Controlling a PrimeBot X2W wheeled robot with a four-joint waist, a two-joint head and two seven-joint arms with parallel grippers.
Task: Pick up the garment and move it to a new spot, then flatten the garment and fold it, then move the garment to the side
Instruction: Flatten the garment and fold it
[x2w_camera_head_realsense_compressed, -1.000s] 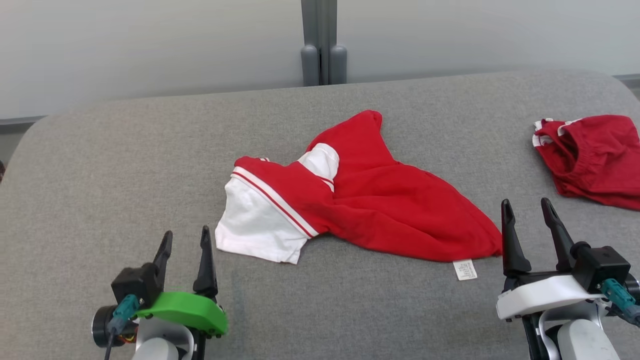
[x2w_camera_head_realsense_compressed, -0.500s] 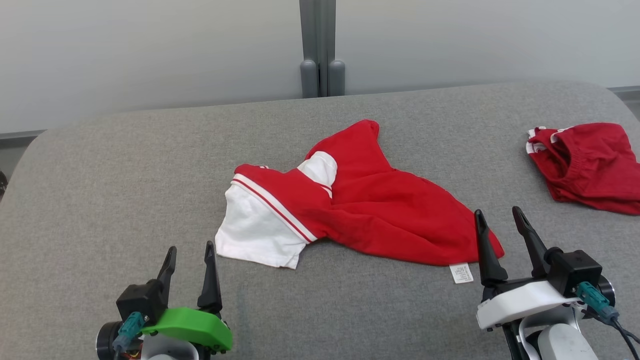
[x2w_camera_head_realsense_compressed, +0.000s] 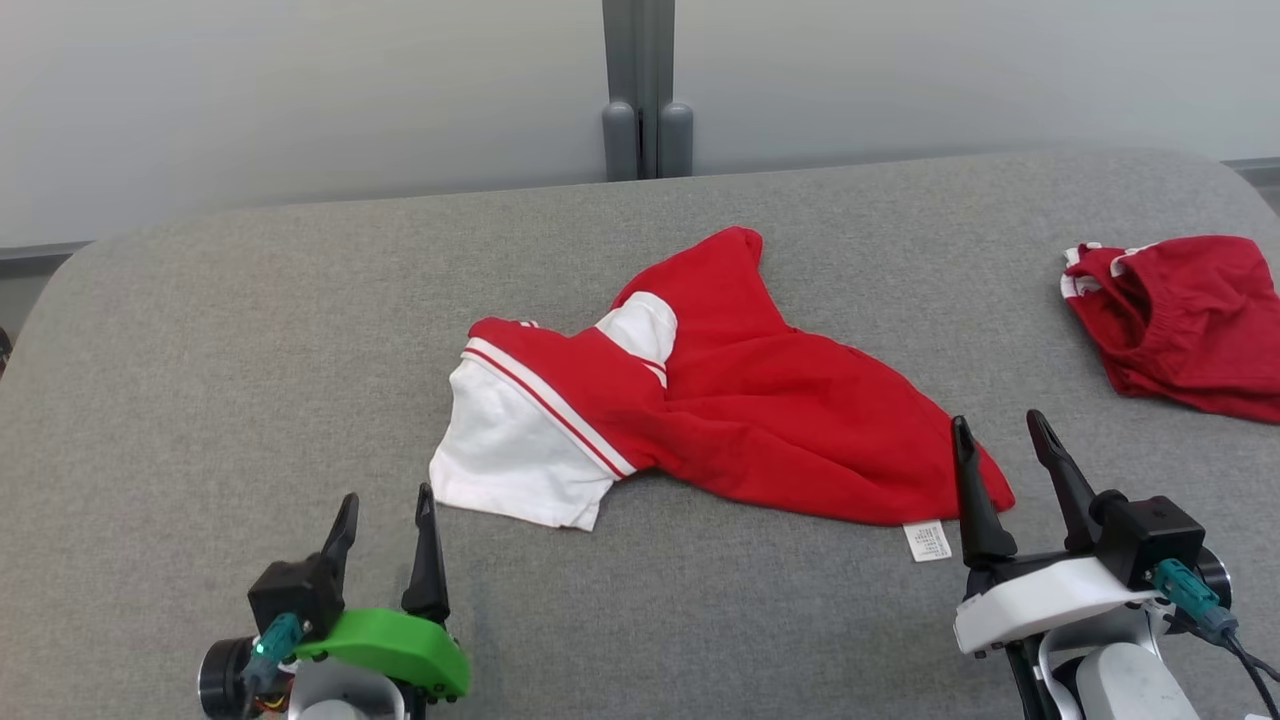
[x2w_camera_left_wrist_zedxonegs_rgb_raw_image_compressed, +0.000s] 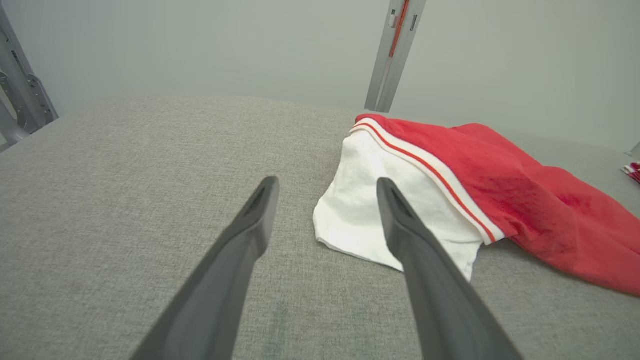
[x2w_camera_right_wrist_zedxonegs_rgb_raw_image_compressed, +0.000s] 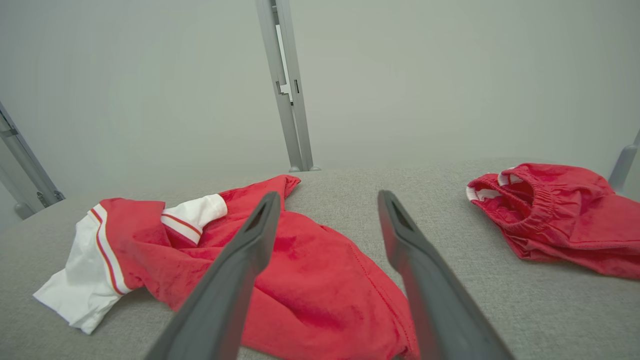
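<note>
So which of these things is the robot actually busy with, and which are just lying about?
In the job: the red and white shirt, crumpled on the grey cushion; the left gripper and right gripper, both open and empty.
Lying about: the red shorts at the far right; the grey post behind.

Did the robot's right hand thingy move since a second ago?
Yes. The right gripper has slid to its left, closer to the white label by the red shirt; its left finger now overlaps the shirt's corner.
</note>
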